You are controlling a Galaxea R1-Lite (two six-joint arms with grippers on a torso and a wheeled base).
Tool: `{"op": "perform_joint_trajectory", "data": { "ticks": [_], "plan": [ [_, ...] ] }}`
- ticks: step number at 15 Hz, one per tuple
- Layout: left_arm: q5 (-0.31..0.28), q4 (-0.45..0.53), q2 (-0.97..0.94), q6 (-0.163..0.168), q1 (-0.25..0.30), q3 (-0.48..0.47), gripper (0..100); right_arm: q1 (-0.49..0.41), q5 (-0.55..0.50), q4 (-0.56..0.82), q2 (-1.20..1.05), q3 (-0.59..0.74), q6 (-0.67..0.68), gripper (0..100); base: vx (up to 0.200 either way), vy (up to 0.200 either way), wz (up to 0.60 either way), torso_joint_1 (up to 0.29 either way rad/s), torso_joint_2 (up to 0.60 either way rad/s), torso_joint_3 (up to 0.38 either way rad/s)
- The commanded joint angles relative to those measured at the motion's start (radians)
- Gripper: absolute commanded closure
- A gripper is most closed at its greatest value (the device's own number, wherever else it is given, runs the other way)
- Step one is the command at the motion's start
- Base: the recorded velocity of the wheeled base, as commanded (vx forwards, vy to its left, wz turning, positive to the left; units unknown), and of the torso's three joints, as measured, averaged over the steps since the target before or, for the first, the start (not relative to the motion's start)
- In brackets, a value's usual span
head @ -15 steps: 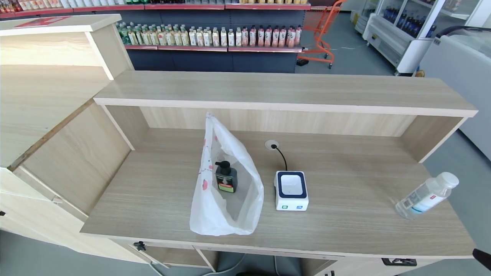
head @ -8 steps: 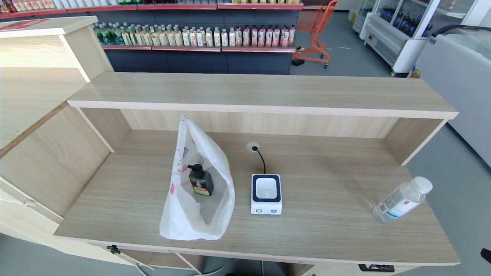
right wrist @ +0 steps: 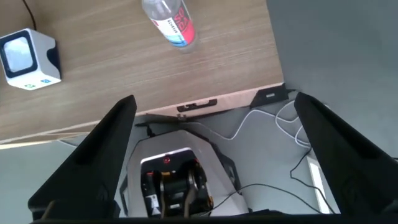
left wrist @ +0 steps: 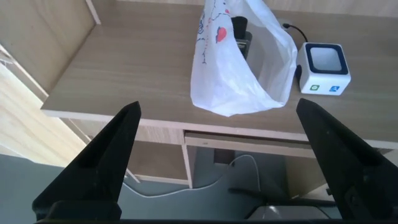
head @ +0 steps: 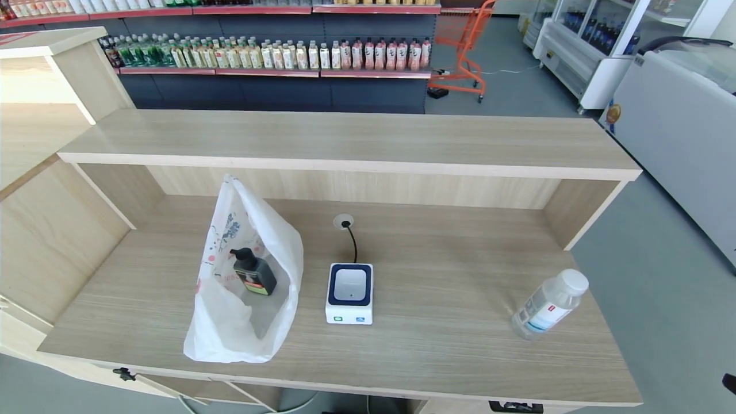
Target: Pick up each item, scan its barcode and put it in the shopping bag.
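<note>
Standing in white plastic shopping bag [head: 230, 328]: dark pump bottle [head: 253, 275]; clear white-capped bottle [head: 549, 303] well right of white scanner [head: 349, 293]; labels illegible; left gripper [left wrist: 217, 104], right gripper [right wrist: 214, 98] fingers spread apart.

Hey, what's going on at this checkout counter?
A robot is playing cashier here. One item, a dark pump bottle, already sits inside the white shopping bag on the counter, next to the small scanner. A clear bottle waits at the counter's right end, not yet picked up. The left gripper and the right gripper are both open and empty, held off the counter's near edge.
</note>
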Motion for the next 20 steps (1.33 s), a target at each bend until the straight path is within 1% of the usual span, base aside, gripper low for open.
{"op": "perform_joint_trajectory", "data": {
  "ticks": [1,4,5,6,7,8,9,10,12,13,14,16,17,18,20],
  "plan": [
    [0.000,0.000,0.000,-0.002,-0.001,0.000,0,0.000,0.000,0.014,-0.006,0.000,0.000,0,0.000,0.000,0.00,0.000,0.00,0.000],
    [0.000,0.000,0.000,-0.004,-0.001,0.000,0,-0.004,-0.018,0.104,0.029,-0.005,-0.005,0,0.000,0.000,0.00,0.000,0.00,0.000],
    [0.000,0.000,0.000,-0.002,-0.001,0.000,0,-0.004,-0.049,0.112,0.076,-0.013,-0.011,0,0.000,0.000,0.00,0.000,0.00,0.000],
    [0.000,0.000,0.000,-0.004,-0.001,0.000,0,-0.004,-0.116,0.107,0.176,-0.034,-0.020,0,0.000,0.000,0.00,0.000,0.00,0.000],
    [0.000,0.000,0.000,-0.002,-0.001,0.000,0,-0.004,-0.151,0.098,0.257,-0.068,-0.023,0,0.000,0.000,0.00,0.000,0.00,0.000],
    [0.000,0.000,0.000,-0.002,-0.001,0.000,0,-0.004,-0.158,0.081,0.299,-0.085,-0.023,0,0.000,0.000,0.00,0.000,0.00,0.000],
    [0.000,0.000,0.000,-0.004,-0.001,0.000,0,0.000,-0.158,-0.015,0.403,-0.102,-0.023,0,0.000,0.000,0.00,0.000,0.00,0.000],
    [0.000,0.000,0.000,-0.004,-0.001,0.000,0,0.014,-0.153,-0.103,0.460,-0.099,-0.025,0,0.000,0.000,0.00,0.000,0.00,0.000],
    [0.000,0.000,0.000,-0.002,-0.001,0.000,0,0.034,-0.151,-0.209,0.538,-0.068,-0.028,0,0.000,0.000,0.00,0.000,0.00,0.000],
    [0.000,0.000,0.000,-0.004,-0.001,0.000,0,0.071,-0.153,-0.218,0.553,-0.042,-0.028,0,0.000,0.000,0.00,0.000,0.00,0.000],
    [0.000,0.000,0.000,-0.004,-0.001,0.000,0,0.089,-0.155,-0.219,0.555,-0.028,-0.028,0,0.000,0.000,0.00,0.000,0.00,0.000],
    [0.000,0.000,0.000,-0.004,-0.001,0.000,0,0.185,-0.156,-0.218,0.569,0.004,-0.029,0,0.000,0.000,0.00,0.000,0.00,0.000],
    [0.000,0.000,0.000,-0.004,-0.001,0.000,0,0.209,-0.156,-0.223,0.581,0.004,-0.029,0,0.000,0.000,0.00,0.000,0.00,0.000],
    [0.000,0.000,0.000,-0.002,-0.001,0.000,0,0.218,-0.162,-0.238,0.598,0.003,-0.029,0,0.000,0.000,0.00,0.000,0.00,0.000],
    [0.000,0.000,0.000,-0.004,-0.001,0.000,0,0.218,-0.224,-0.325,0.656,0.003,-0.032,0,0.000,0.000,0.00,0.000,0.00,0.000]
  ]
}}
